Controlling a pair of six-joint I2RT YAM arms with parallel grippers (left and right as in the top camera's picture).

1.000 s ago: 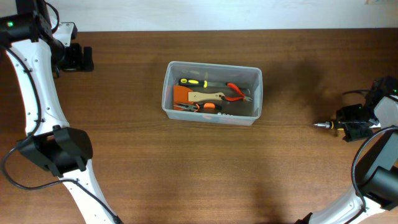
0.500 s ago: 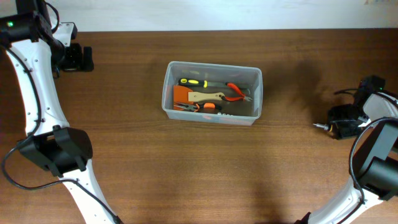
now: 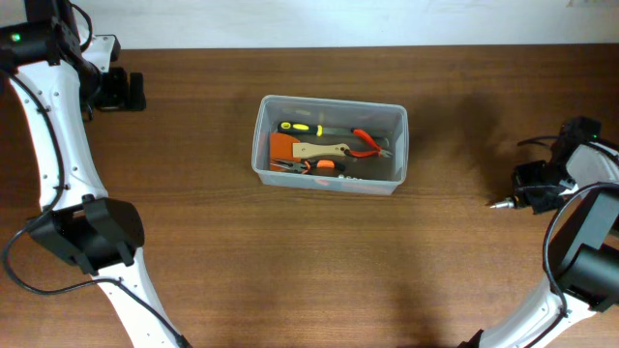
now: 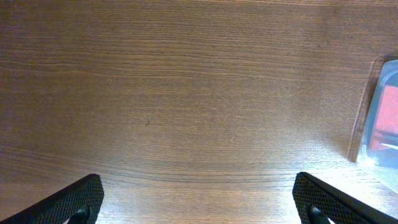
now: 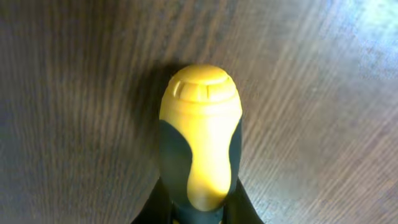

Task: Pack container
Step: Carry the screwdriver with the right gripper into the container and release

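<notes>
Right hand (image 3: 535,193), far right of the counter (image 3: 290,261): closed on a screwdriver (image 5: 200,140), as judged. The wrist view is filled by the yellow-and-black handle, butt end uppermost. Dark shapes flank it at the lower edge and appear to be the fingers, though they are cropped. From overhead, the metal tip projects from under the hand toward the container.

Change over the last second: the wrist has turned and drawn slightly inward. The tip has swung with it and now points down and to the left rather than straight across. The tool moving with the hand supports a secure grip. Whether it is clear of the counter cannot be told.

Container (image 3: 334,101): centre-rear of the counter, well apart from the right hand, position unchanged. It already holds several tools, among them red-handled pliers (image 3: 366,143) and a yellow-and-black tool (image 3: 300,127).

Left hand (image 3: 124,90): parked at the far left rear, fingers (image 4: 74,199) spread wide with nothing between them; unchanged.

Assessment: pick-up appears complete, carry not begun. Packing is well advanced, and this screwdriver is the only loose item seen. The next move calls for a lift and a leftward carry over the near rim.
</notes>
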